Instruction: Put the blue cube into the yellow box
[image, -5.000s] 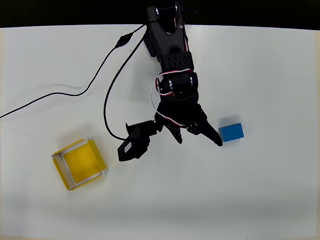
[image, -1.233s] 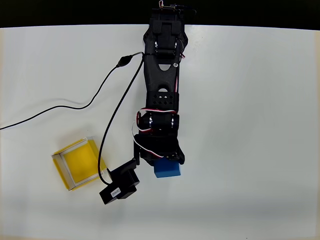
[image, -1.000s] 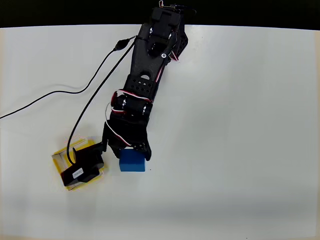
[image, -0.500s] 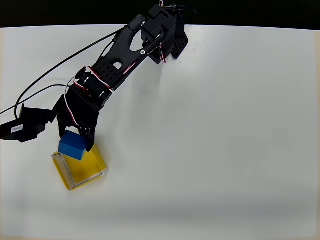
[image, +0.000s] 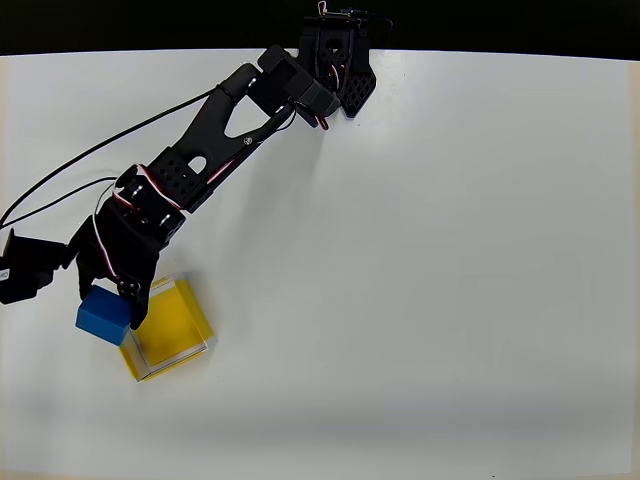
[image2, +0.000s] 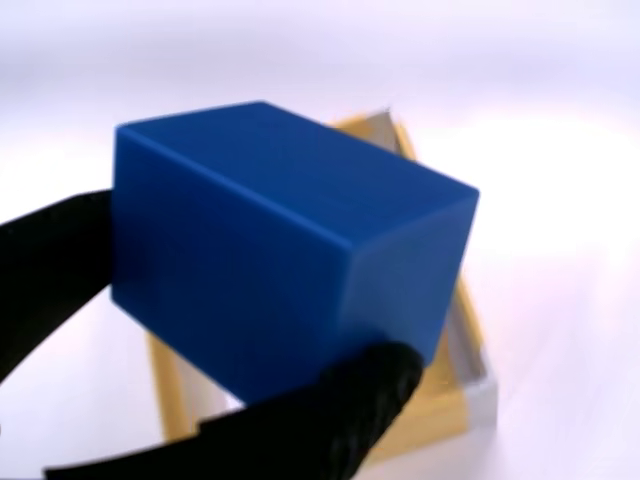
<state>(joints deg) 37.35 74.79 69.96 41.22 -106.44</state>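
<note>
And here it is in the overhead view: the black arm (image: 210, 150) reaches from its base at twelve o'clock on the white table (image: 450, 250) down toward eight o'clock, and the pincer (image: 108, 297) is clamped on the blue cube (image: 103, 317), fingers closed against its sides. The cube is held at the left rim of the yellow box (image: 170, 330), covering the box's far-left corner, at nine o'clock from the yellow floor. Whether the cube is over the inside or just outside the wall, the overhead view does not settle. The box itself sits tilted on the table, its pale walls showing along the left and bottom edges. A black cable (image: 60, 185) trails off to the left edge of the table, and a black camera module (image: 25, 275) juts out at nine o'clock from the pincer. Over to the wrist view now: the cube (image2: 280, 250) looms big in the middle, a black finger (image2: 340, 410) pressing its lower face and another black finger (image2: 50, 260) against its left side. Behind the cube, the box (image2: 470, 350) peeks out, a yellow flap and whitish wall showing toward four o'clock, blurred.
</note>
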